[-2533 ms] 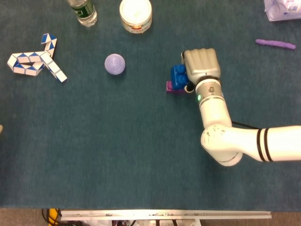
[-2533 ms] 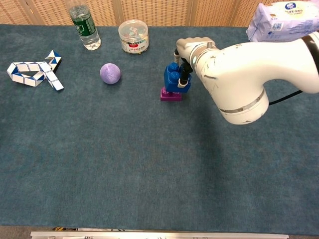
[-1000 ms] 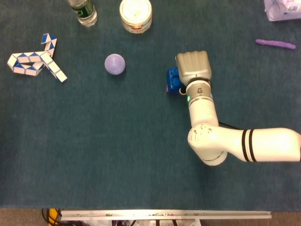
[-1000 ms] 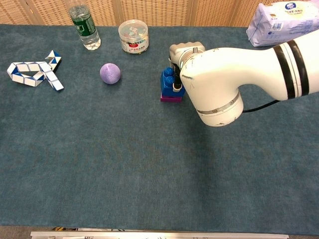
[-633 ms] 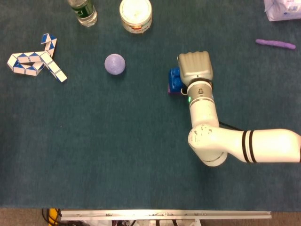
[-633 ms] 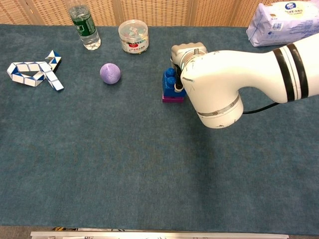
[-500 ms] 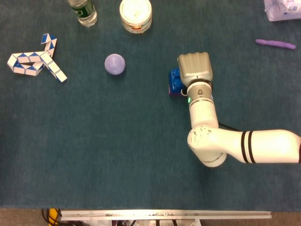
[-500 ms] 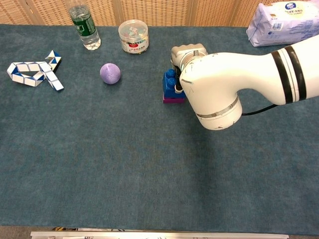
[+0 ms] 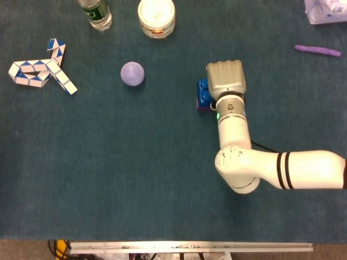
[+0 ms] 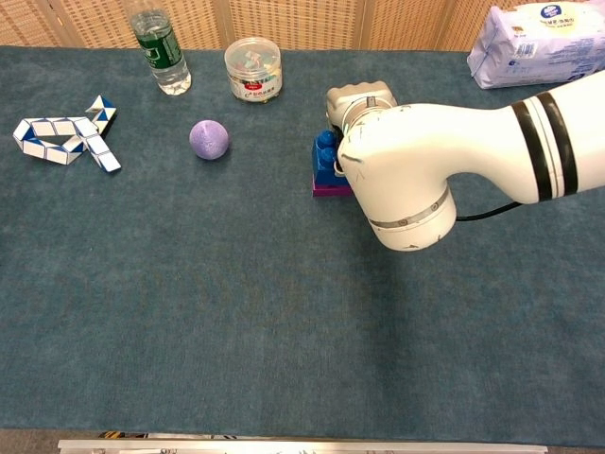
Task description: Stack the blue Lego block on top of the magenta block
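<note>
Blue Lego block [image 10: 324, 156] is seen sitting on top of the magenta block [image 10: 330, 189] near the middle of the teal table [image 10: 236, 303], the pair forming a short upright stack. In the head view the blue block [image 9: 203, 92] almost wholly covers the magenta one, of which only a thin sliver [image 9: 200, 107] is shown at the lower edge.

The right hand [image 9: 226, 78] is placed over and against the right side of the stack. Its fingers are turned down toward the blocks and are hidden by the back of the hand and by the forearm — whether the blue block is gripped or merely touched cannot be told from either view. In the chest view only the pale top of the hand [image 10: 359, 97] is visible behind the bulky white arm [image 10: 444, 161]. The left hand is not seen in either view.

Elsewhere on the table, well apart from the stack, a lavender ball [image 10: 209, 139] is found to the left, and a blue-and-white twist puzzle [image 10: 64, 137] further left still. At the far edge a green-labelled bottle [image 10: 159, 52] and a clear round tub [image 10: 253, 68] are stood side by side. A white wipes packet [image 10: 539, 43] is laid at the far right corner, and a purple stick [image 9: 317, 50] is visible near it in the head view.
</note>
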`<action>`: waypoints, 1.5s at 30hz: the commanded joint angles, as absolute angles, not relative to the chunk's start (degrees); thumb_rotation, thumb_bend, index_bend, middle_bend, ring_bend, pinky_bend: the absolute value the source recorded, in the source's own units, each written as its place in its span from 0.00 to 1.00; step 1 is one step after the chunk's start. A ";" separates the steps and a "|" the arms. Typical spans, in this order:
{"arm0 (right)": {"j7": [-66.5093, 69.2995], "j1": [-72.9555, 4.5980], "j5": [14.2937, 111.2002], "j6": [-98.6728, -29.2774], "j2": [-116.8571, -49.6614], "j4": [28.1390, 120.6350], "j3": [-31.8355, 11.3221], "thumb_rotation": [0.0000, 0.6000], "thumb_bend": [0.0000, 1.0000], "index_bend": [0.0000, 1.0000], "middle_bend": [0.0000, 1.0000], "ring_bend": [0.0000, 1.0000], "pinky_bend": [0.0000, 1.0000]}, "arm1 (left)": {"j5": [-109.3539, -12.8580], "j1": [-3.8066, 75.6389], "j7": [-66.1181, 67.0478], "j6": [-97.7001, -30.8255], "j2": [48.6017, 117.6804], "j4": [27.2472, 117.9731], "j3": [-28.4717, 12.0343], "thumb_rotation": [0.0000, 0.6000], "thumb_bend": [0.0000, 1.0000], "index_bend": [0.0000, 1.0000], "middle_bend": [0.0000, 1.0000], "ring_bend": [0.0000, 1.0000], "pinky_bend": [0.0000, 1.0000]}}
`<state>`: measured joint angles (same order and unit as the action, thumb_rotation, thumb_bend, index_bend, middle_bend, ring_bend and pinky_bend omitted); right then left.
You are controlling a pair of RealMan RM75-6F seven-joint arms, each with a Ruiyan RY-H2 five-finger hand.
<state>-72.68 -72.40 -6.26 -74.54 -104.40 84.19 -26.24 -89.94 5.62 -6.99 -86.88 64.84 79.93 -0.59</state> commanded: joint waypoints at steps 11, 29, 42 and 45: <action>-74.03 -72.02 -5.39 -75.02 -105.28 83.64 -25.92 1.00 0.16 0.47 0.92 1.00 1.00 | -89.91 5.54 -7.15 -86.92 64.94 79.72 -0.57 1.00 0.15 0.23 0.18 0.17 0.16; -75.45 -71.27 -4.08 -75.35 -106.21 83.03 -25.86 1.00 0.16 0.48 0.92 1.00 1.00 | -89.88 5.56 -7.29 -86.85 65.09 79.49 -0.61 1.00 0.15 0.23 0.18 0.17 0.16; -76.79 -71.25 -3.03 -75.25 -106.94 82.55 -25.41 1.00 0.16 0.48 0.92 1.00 1.00 | -89.68 5.49 -7.45 -86.82 65.14 79.27 -0.65 1.00 0.15 0.23 0.18 0.17 0.16; -77.05 -71.16 -2.83 -75.17 -107.10 82.39 -25.27 1.00 0.16 0.48 0.92 1.00 1.00 | -89.62 5.43 -7.47 -86.79 65.15 79.20 -0.61 1.00 0.15 0.23 0.18 0.17 0.16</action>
